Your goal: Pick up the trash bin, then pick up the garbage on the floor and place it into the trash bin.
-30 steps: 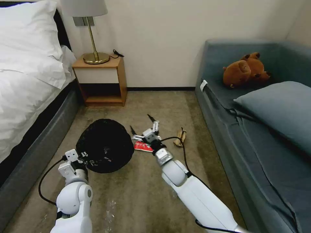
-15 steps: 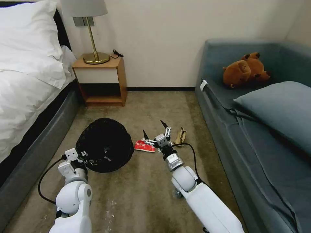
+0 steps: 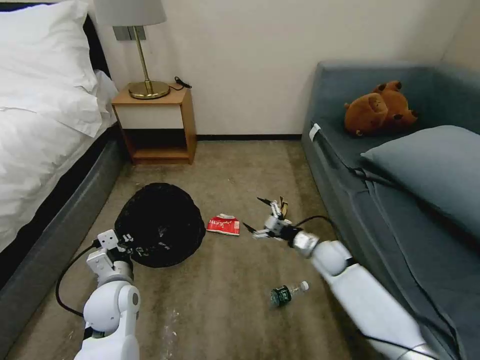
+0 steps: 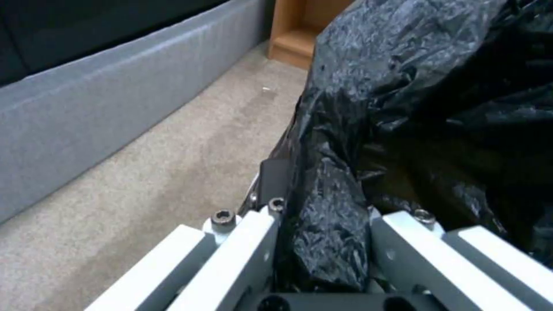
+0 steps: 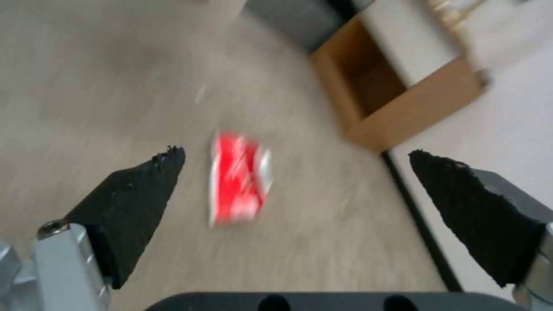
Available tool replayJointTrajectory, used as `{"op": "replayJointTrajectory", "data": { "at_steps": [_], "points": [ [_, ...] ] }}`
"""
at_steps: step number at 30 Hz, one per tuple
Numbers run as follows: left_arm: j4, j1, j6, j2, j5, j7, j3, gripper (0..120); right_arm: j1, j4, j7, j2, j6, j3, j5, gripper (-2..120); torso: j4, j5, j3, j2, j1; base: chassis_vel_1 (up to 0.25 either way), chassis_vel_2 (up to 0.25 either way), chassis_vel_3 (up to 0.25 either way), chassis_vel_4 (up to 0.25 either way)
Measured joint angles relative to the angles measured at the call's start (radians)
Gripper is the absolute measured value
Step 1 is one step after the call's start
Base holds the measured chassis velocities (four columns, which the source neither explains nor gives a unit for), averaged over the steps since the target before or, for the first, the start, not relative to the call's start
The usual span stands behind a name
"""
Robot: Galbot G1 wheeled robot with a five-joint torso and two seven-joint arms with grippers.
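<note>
I have the left pincer point(image 3: 121, 243) clamped on the near rim of the trash bin point(image 3: 160, 224), its white fingers point(image 4: 242, 255) pinching a fold of the crinkled black bag. The bin sits low on the carpet point(image 3: 220, 310) between the bed point(image 3: 45, 145) and the middle of the room, its black-lined mouth turned up toward my head camera. I cannot tell whether its base is touching the floor.

My right pincer point(image 3: 260, 216) is spread wide and holds nothing. It hovers above the carpet, just to the sofa side of the red-and-white packet point(image 3: 223, 224), which lies flat on the floor right beside the bin. In the right wrist view I see that packet point(image 5: 239, 179) blurred between the two black fingertips point(image 5: 135, 190), with the wooden nightstand point(image 5: 403, 99) beyond it.

A tan scrap point(image 3: 283, 206) peeks out just behind the right pincer, near the base of the sofa point(image 3: 340, 165). The small clear bottle point(image 3: 288, 293) with the green label lies on its side on the carpet, closer to me, to the left of the right forearm and well apart from the bin.

The brown plush toy point(image 3: 380, 107) sits on the sofa seat, and a lamp point(image 3: 142, 55) stands on the nightstand point(image 3: 157, 125) by the wall.
</note>
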Motion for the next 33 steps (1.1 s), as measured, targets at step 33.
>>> {"op": "replayJointTrajectory", "data": {
  "at_steps": [33],
  "points": [
    [0.004,0.010,-0.009,-0.010,0.009,0.007,0.006,2,0.018,-0.129,-0.486,0.000,0.145,0.006,-0.392,100,0.0002,-0.0002,0.000,0.000,0.000,0.000,0.000,0.000,0.000]
  ]
}}
